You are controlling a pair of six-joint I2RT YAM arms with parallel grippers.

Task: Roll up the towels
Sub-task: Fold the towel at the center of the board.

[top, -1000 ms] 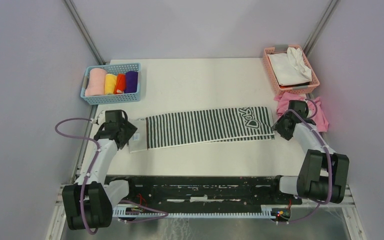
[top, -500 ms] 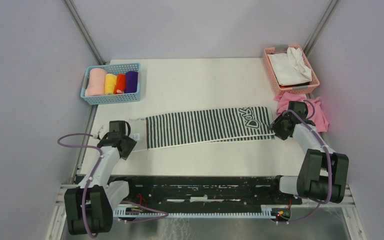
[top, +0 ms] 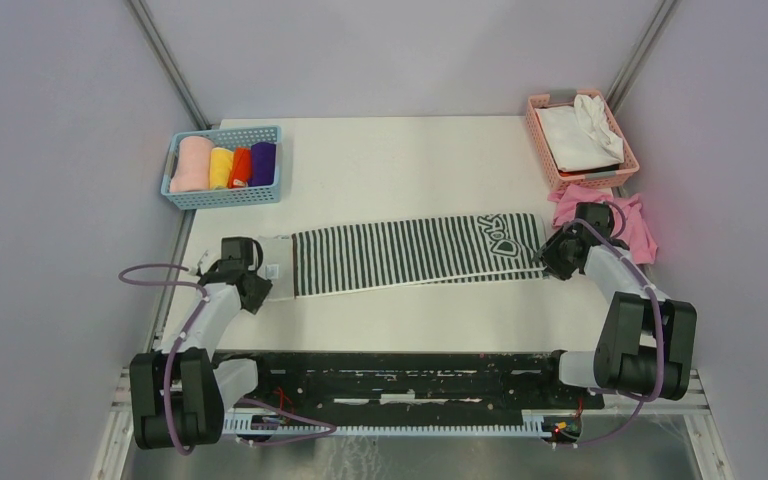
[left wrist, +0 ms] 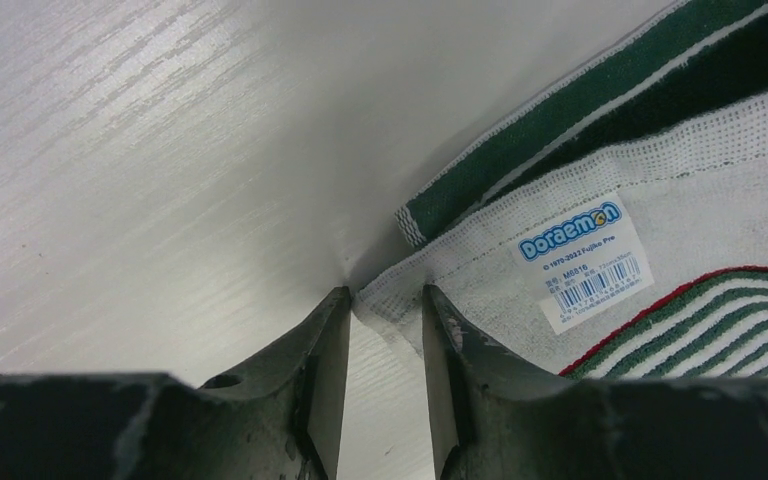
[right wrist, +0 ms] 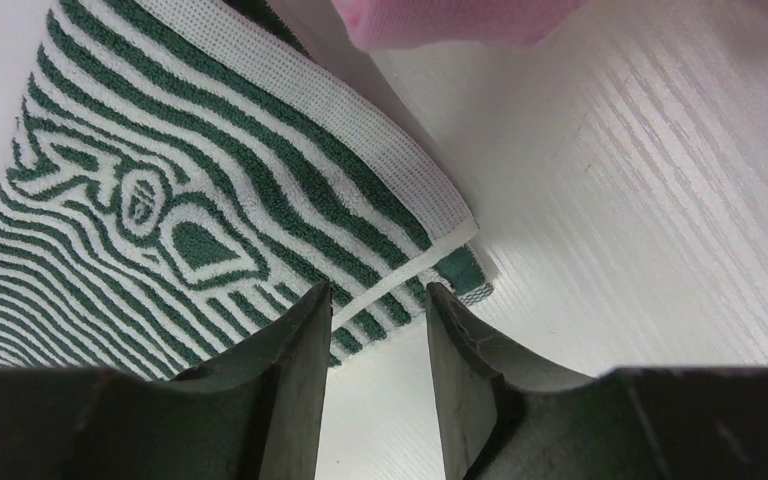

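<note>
The striped towel (top: 410, 255) lies flat as one long folded band across the middle of the table (top: 390, 160), its long axis running left to right, so each arm has an end in front of it. My left gripper (left wrist: 385, 330) sits low at the near left corner. Its fingers stand a narrow gap apart with the white hem corner, just beside the printed label (left wrist: 582, 262), lying between them. I cannot tell whether the pads are biting the cloth. My right gripper (right wrist: 378, 320) is at the near right corner by the lettering, jaws apart astride the hem with bare tabletop showing through the gap, gripping nothing. I judge a roll would travel along that axis from one end. The small purple cloth (top: 263, 162) sits rolled in the blue basket (top: 222, 195) at the far left, well apart. The tabletop looks smooth. A pink cloth (top: 640, 235) crowds the right arm.
</note>
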